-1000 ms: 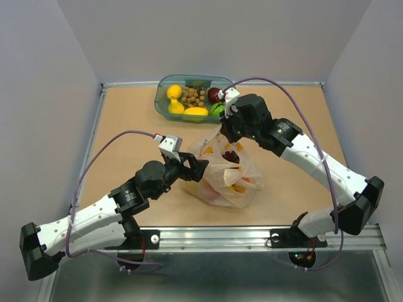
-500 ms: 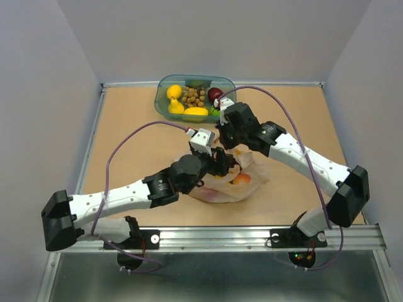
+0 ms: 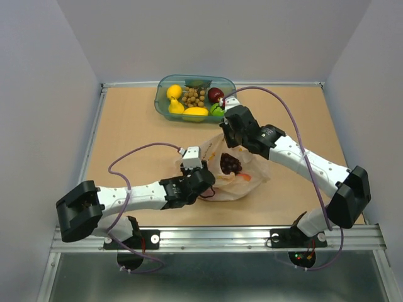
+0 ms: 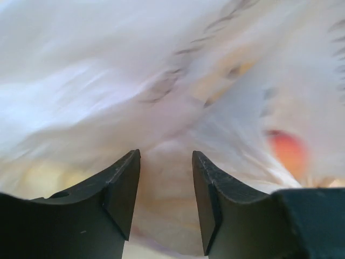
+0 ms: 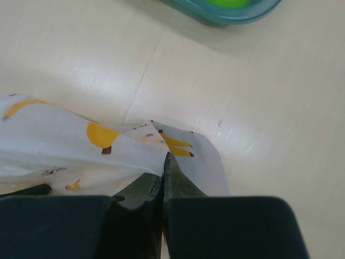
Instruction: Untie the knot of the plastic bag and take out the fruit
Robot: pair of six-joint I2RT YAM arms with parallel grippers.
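The plastic bag (image 3: 242, 175) lies at the table's middle, pale film with orange marks. No knot shows on it. Inside it I see a dark grape bunch (image 3: 230, 163) and an orange-red fruit (image 3: 243, 177). My right gripper (image 3: 228, 136) is shut on the bag's far edge film (image 5: 135, 151), its jaws pressed together (image 5: 163, 164). My left gripper (image 3: 205, 186) is open at the bag's near-left side. In the left wrist view the gripper (image 4: 166, 167) has bag film (image 4: 161, 81) and a pale round shape close between its fingers (image 4: 121, 189). An orange-red fruit (image 4: 285, 152) shows through the film at the right.
A teal tub (image 3: 162, 108) stands at the back with yellow fruits (image 3: 174, 92), a brown ball cluster (image 3: 193, 97), a dark red fruit (image 3: 216, 95) and a green apple (image 3: 217, 109). Its rim shows in the right wrist view (image 5: 226, 15). Walls enclose the table.
My left gripper has pulled back from the bag's mouth to its near-left side. My right gripper still holds the far edge. The grape bunch now shows plainly.
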